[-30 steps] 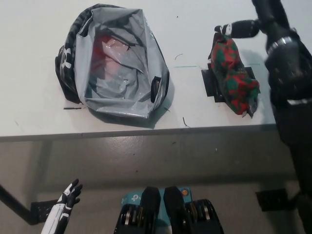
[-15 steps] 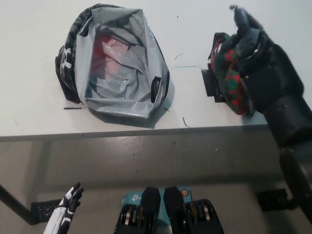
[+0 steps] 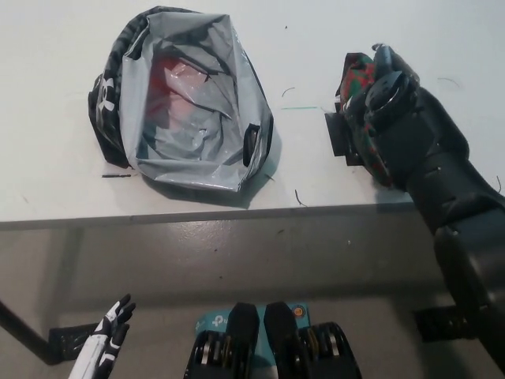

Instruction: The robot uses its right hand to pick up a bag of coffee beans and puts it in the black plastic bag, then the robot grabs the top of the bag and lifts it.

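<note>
On the white table (image 3: 47, 174), the right hand (image 3: 387, 99) is covering the coffee bag (image 3: 359, 79) beside the black plastic bag (image 3: 189, 118), seemingly grasping it, nothing bagged yet.

**Single head camera, steep downward look**

One view only, so no overlap with another. Camera sits on the robot's head, facing down and forward over the near edge of the white table (image 3: 47, 181). Tabletop fills the upper half of the frame; grey floor (image 3: 237, 260) fills the lower half. Moderate range: the open black plastic bag (image 3: 185, 103) shows whole. Picture left is the robot's left.
</note>
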Controlling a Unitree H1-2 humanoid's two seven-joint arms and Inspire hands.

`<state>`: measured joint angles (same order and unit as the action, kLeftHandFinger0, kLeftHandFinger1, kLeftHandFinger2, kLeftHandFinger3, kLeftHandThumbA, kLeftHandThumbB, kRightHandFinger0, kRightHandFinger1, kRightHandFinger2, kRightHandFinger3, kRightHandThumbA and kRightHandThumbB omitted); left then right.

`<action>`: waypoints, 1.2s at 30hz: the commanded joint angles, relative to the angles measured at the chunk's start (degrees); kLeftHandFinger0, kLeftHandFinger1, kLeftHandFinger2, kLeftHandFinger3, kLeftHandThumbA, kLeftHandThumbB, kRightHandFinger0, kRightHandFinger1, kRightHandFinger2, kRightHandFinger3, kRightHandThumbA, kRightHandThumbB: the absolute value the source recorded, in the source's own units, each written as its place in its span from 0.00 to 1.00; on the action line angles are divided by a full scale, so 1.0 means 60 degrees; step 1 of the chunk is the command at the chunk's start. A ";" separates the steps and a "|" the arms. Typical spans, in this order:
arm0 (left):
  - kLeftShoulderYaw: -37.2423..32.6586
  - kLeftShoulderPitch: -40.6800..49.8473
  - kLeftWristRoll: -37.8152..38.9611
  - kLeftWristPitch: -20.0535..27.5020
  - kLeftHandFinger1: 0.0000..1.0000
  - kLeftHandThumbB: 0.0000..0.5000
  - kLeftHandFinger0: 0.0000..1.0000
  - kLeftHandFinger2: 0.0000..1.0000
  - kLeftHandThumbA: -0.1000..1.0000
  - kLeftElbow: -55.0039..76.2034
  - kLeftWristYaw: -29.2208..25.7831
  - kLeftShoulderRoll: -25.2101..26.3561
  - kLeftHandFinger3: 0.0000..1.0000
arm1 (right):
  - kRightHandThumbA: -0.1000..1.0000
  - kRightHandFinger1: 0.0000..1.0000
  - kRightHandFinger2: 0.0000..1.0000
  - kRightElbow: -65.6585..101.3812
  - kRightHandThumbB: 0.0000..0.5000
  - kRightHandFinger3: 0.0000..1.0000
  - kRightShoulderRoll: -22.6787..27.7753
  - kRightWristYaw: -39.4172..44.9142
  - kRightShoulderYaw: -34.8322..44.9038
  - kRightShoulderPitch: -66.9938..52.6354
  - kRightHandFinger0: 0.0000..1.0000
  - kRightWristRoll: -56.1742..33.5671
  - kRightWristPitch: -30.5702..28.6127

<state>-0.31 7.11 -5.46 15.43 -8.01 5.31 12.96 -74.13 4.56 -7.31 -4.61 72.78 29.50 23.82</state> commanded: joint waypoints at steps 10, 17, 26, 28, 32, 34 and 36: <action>-0.0067 -0.0069 -0.0100 0.0460 1.00 0.54 1.00 1.00 1.00 0.0195 0.0115 0.0244 1.00 | 0.96 1.00 1.00 0.0004 0.73 1.00 0.0042 -0.0470 0.0687 -0.0571 1.00 -0.1480 -0.0156; -0.0063 -0.0158 -0.0149 0.0389 1.00 0.55 1.00 1.00 1.00 0.0248 0.0127 0.0260 1.00 | 0.87 1.00 1.00 -0.0451 0.69 1.00 0.0035 -0.0470 0.0066 -0.0923 1.00 -0.1171 -0.0415; -0.0087 -0.0416 -0.0156 0.0239 1.00 0.55 1.00 1.00 1.00 0.0253 0.0200 0.0292 1.00 | 0.00 0.08 0.25 -0.0189 0.37 0.36 0.0269 -0.2335 0.0847 -0.1176 0.00 -0.2343 -0.2329; -0.0101 -0.0451 -0.0209 0.0242 1.00 0.55 1.00 1.00 1.00 0.0229 0.0208 0.0328 1.00 | 0.00 0.05 0.28 -0.0157 0.35 0.38 0.0315 -0.2136 0.1567 -0.1105 0.00 -0.2991 -0.2602; -0.0118 -0.0446 -0.0282 0.0073 1.00 0.58 1.00 1.00 1.00 0.0332 0.0197 0.0332 1.00 | 0.00 0.14 0.60 0.0056 0.38 0.62 0.0385 -0.1541 0.3003 -0.1117 0.01 -0.4221 -0.3146; -0.0124 -0.0465 -0.0315 0.0033 1.00 0.59 1.00 1.00 1.00 0.0327 0.0192 0.0330 1.00 | 0.00 0.20 0.68 0.0122 0.36 0.48 0.0385 -0.1063 0.4195 -0.1122 0.00 -0.5305 -0.3339; -0.0126 -0.0480 -0.0338 0.0056 1.00 0.59 1.00 1.00 1.00 0.0310 0.0185 0.0335 1.00 | 0.00 0.17 0.67 0.0087 0.32 0.60 0.0394 -0.0658 0.5239 -0.1067 0.00 -0.6262 -0.3176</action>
<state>-0.58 4.75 -6.38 15.55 -7.96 5.84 13.57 -74.69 7.00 -17.94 12.38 65.77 12.62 10.32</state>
